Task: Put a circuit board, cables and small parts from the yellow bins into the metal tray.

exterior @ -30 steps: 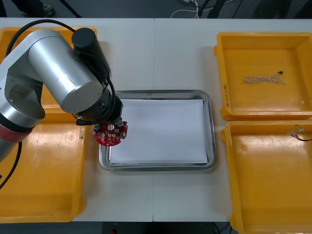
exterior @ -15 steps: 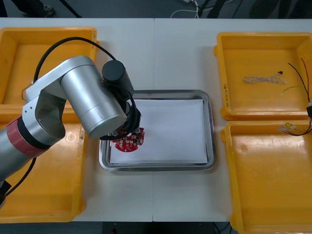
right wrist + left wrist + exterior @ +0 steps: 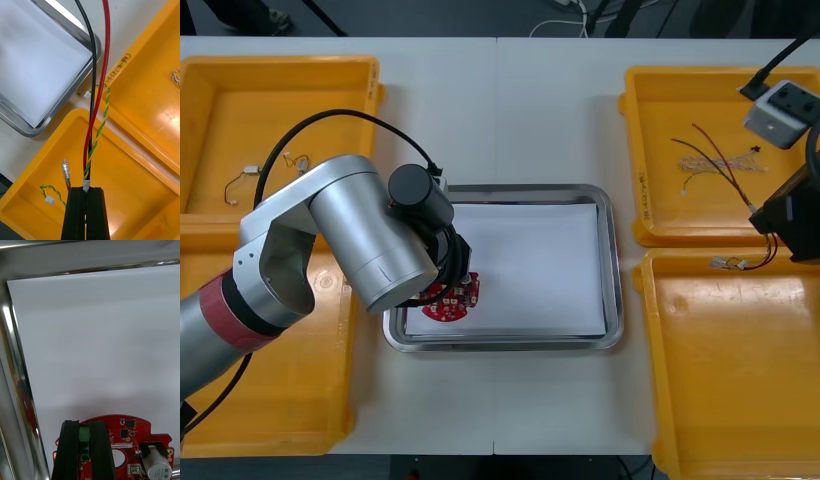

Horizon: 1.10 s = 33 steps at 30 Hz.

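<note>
My left gripper (image 3: 455, 288) is shut on the round red circuit board (image 3: 450, 303), low over the white inside of the metal tray (image 3: 611, 262) at its near left corner. In the left wrist view the fingers (image 3: 70, 450) clamp the green block on the board (image 3: 127, 433). My right gripper (image 3: 778, 228) is above the seam between the two right yellow bins, shut on a bundle of cables (image 3: 717, 156). In the right wrist view the gripper (image 3: 86, 190) grips a red and black cable (image 3: 102, 75) and a yellow-green twisted one (image 3: 99, 129), which reach towards the tray (image 3: 81, 74).
The far right bin (image 3: 650, 120) holds a pale twisted cable (image 3: 174, 77). Over the near right bin (image 3: 662, 400) hangs a connector end (image 3: 48, 199) of the held cables. Thin cables (image 3: 255, 172) lie in the far left bin. The left arm's silver body (image 3: 370, 235) overhangs the tray's left rim.
The left arm carried the board from the tray's left rim inward and lower over the white sheet. The right gripper came into view from the right, lifting the cable bundle out of the bins.
</note>
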Each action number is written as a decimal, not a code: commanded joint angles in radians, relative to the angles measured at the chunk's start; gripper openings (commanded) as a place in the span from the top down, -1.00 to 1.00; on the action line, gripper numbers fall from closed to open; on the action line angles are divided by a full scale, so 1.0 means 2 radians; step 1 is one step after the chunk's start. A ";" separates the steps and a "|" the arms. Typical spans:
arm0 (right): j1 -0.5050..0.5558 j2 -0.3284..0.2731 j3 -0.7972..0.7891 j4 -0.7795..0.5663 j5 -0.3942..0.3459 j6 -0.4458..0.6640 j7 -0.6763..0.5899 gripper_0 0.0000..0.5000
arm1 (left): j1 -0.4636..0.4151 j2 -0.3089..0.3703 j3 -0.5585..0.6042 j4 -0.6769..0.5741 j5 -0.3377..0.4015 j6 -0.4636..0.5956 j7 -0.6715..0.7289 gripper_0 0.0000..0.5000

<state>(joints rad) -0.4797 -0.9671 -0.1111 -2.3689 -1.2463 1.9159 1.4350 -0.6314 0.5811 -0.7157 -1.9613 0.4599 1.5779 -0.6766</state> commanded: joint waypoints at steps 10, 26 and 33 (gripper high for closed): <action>-0.049 -0.027 0.114 -0.021 0.045 0.002 0.021 1.00 | 0.036 0.003 -0.007 -0.006 -0.012 -0.021 0.023 1.00; -0.095 -0.036 0.175 -0.015 0.033 0.002 0.043 1.00 | 0.035 0.011 -0.019 -0.006 -0.022 -0.025 0.030 1.00; -0.098 -0.036 0.182 -0.010 0.037 0.002 0.050 1.00 | 0.035 0.011 -0.019 -0.006 -0.024 -0.025 0.036 -0.05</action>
<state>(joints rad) -0.6423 -0.9995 0.2451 -2.3900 -1.1718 1.9159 1.5012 -0.5643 0.5818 -0.7411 -1.9612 0.4248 1.5396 -0.6762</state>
